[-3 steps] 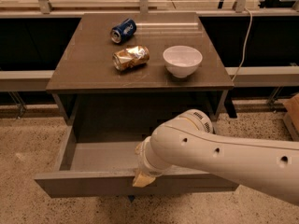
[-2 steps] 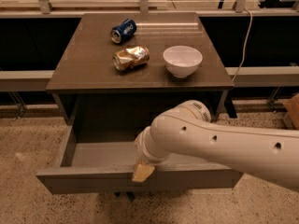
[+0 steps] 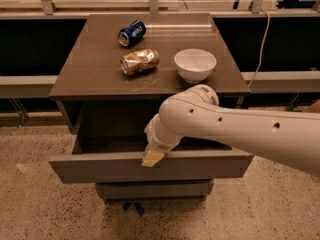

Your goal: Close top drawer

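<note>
Jaws read as one tan wedge, though they stand partly open: the gripper rests on the upper edge of the front panel of the top drawer, near its middle, with the white arm reaching in from the right. The drawer stands partly out of the cabinet, above a narrower lower front.

To shut it well, I would push straight back, level and centred, so the wide panel does not skew, and stop once it sits flush.

Beyond, the tabletop carries a crushed can, a white bowl and, farthest, a blue can.
</note>
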Controlling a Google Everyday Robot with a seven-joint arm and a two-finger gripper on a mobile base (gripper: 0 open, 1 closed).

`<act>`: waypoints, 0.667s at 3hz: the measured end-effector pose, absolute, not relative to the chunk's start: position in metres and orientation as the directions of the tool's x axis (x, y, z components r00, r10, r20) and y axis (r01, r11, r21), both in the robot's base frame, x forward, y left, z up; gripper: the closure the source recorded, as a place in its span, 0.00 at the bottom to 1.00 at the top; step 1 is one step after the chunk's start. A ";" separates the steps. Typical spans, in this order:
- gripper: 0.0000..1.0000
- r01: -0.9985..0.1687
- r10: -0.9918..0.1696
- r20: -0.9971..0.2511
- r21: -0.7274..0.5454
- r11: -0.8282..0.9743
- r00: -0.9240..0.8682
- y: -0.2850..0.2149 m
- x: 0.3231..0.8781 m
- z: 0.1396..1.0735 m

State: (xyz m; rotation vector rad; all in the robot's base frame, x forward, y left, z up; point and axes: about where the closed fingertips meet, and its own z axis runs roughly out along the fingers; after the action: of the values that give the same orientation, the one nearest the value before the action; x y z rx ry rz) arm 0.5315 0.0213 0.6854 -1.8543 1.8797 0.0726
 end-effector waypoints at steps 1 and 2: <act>0.41 -0.951 -0.929 -0.368 -0.295 0.093 0.023 0.018 0.562 0.680; 0.41 -0.950 -0.930 -0.367 -0.295 0.104 0.013 0.017 0.583 0.675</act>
State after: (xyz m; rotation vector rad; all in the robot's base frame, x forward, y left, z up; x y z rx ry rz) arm 0.5833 0.0165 0.6751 -1.8294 1.9199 0.0560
